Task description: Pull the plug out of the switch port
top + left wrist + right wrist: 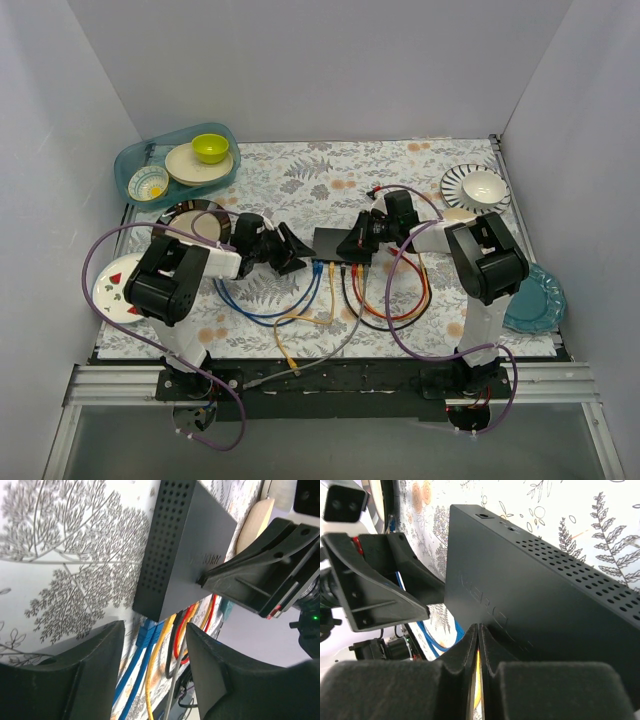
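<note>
Spread fingers of the left gripper framed the blue plugs and yellow cable leaving the switch, which lay just beyond their tips, cabled edge nearest them; that looked like lining up on 1 plug. Right gripper had its 2 fingers pressed together, tips on the switch's top, apparently pinning it against the coming pull.

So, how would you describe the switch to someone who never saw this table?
Find the middle of the flowered tablecloth, between the left gripper and the right gripper. The switch is the flat black box there; only it has coloured cables running from its near edge.
</note>
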Action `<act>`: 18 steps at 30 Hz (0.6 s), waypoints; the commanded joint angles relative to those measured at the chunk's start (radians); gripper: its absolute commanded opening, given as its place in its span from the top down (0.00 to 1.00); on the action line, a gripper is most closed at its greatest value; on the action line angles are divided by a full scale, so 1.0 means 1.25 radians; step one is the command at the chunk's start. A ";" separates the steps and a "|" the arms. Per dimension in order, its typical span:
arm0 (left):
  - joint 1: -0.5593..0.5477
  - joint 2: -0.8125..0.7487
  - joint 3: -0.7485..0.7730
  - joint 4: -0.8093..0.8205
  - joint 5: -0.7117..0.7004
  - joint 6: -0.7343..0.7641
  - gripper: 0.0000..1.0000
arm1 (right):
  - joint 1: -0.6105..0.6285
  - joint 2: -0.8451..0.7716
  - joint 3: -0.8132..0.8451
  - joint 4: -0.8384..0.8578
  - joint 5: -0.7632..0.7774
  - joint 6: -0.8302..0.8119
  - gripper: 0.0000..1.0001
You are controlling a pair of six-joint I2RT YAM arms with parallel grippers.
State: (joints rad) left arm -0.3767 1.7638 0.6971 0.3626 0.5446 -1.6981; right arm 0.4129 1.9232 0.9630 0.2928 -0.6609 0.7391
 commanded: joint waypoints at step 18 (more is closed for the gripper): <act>-0.005 0.068 -0.007 0.065 0.069 -0.015 0.61 | 0.002 0.056 0.006 -0.017 0.002 0.004 0.91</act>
State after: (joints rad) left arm -0.3771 1.8248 0.6716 0.4526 0.6273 -1.7287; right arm 0.4126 1.9472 0.9615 0.3244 -0.6933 0.7650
